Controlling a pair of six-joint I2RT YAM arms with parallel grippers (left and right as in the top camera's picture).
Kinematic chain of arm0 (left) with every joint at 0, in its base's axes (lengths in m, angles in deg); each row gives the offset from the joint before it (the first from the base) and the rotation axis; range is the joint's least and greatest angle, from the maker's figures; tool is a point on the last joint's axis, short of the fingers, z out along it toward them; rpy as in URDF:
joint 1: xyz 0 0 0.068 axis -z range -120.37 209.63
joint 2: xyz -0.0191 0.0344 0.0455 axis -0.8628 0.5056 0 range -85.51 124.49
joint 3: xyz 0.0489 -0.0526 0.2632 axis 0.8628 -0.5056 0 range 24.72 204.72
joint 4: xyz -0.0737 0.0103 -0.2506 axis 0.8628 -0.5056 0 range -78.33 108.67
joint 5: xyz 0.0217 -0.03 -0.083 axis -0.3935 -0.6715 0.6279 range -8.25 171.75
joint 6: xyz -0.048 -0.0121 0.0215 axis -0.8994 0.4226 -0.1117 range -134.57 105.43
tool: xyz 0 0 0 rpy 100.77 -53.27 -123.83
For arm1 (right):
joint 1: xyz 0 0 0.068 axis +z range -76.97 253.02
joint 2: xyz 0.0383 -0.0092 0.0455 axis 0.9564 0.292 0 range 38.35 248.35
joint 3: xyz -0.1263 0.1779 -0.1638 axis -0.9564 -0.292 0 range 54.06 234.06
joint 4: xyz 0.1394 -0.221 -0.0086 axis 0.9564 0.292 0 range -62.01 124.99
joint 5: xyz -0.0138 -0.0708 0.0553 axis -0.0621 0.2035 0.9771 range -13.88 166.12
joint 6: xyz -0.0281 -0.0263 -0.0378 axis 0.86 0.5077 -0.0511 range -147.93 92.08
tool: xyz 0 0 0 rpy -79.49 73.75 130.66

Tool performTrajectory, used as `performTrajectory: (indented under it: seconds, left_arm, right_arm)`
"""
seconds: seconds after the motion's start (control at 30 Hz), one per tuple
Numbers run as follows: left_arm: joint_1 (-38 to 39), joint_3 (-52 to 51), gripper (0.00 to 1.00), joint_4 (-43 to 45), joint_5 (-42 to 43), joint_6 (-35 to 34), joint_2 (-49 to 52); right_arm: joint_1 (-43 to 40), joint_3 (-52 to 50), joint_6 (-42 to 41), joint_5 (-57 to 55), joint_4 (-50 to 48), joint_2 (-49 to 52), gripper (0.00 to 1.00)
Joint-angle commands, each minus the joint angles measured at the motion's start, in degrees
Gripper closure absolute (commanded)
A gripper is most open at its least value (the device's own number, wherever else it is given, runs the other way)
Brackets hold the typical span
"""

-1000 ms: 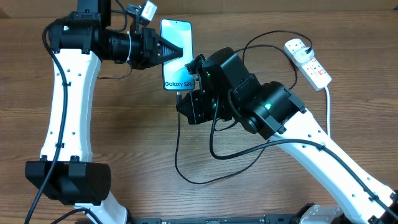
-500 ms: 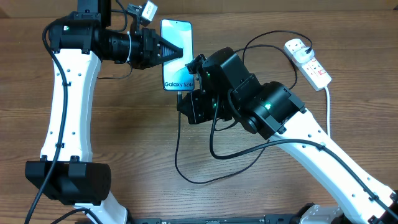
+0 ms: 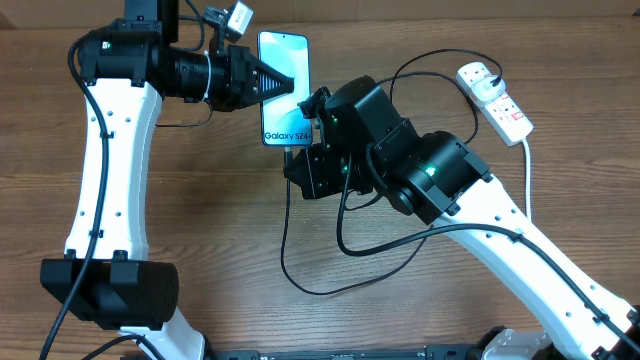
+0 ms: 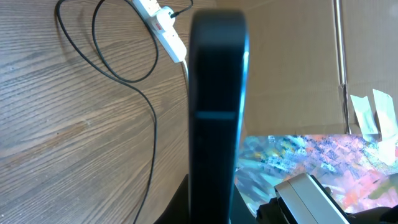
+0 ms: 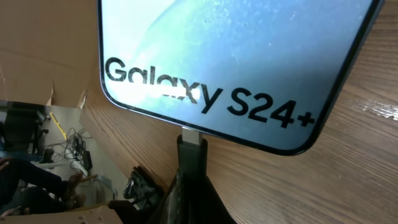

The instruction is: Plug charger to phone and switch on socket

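Observation:
The phone (image 3: 284,90) with its blue-cyan screen is held off the table in my left gripper (image 3: 285,86), which is shut on its front and back. In the left wrist view the phone (image 4: 217,106) shows edge-on as a dark bar. My right gripper (image 3: 293,160) is shut on the charger's connector tip (image 5: 191,155), which sits at the port in the phone's bottom edge (image 5: 236,68). The charger cable (image 3: 300,255) loops over the table to a white plug in the socket (image 3: 495,98), a white power strip at the far right.
The socket's thick white lead (image 3: 528,165) runs down the right side. The socket (image 4: 163,28) and black cable (image 4: 149,124) also show in the left wrist view. A cardboard wall (image 4: 292,62) stands behind the table.

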Motion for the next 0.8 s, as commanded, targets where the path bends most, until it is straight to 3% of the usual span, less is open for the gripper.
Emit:
performTrajectory:
  seconds: [0.0,0.57,0.77]
  left_arm:
    - [0.02,0.63,0.96,-0.22,2.29,0.13,-0.07]
    - [0.02,0.63,0.96,-0.50,4.66,3.17,-0.07]
    - [0.04,0.63,0.96,-2.49,4.57,7.37,-0.07]
  right_arm:
    - [0.17,0.68,-1.01,-1.42,-0.46,-0.11,0.96]
    - [0.17,0.68,-1.70,-1.84,-0.66,-0.07,0.96]
    - [0.17,0.68,-1.77,-1.84,-1.42,-0.07,0.96]
